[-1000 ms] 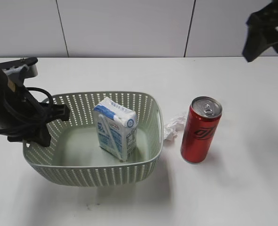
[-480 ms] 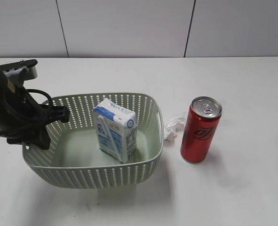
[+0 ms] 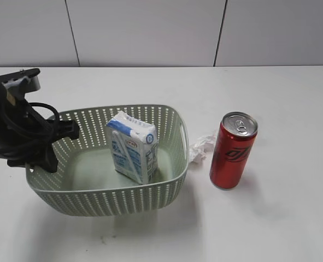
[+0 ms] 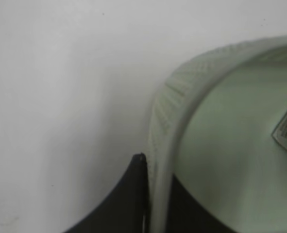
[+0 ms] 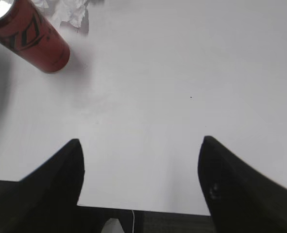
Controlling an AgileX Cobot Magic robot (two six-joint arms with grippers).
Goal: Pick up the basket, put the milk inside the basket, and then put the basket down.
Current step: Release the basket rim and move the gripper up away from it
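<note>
Basket (image 3: 109, 188): you see it on the white bench (image 3: 270, 229), left of centre; whether its base touches the bench you cannot tell.
Milk (image 3: 133, 146): standing upright inside the basket, leaning slightly.
Left claw (image 3: 47, 146): closed on the basket's left wall; your wrist view shows one finger (image 4: 128, 204) outside and one inside the rim (image 4: 170, 121).
Right claw (image 5: 141, 170): spread wide, holding nothing, over bare bench.
Can (image 3: 233, 150): upright, right of the basket, apart from it.
Tissue (image 3: 202, 146): crumpled, between basket and can.
</note>
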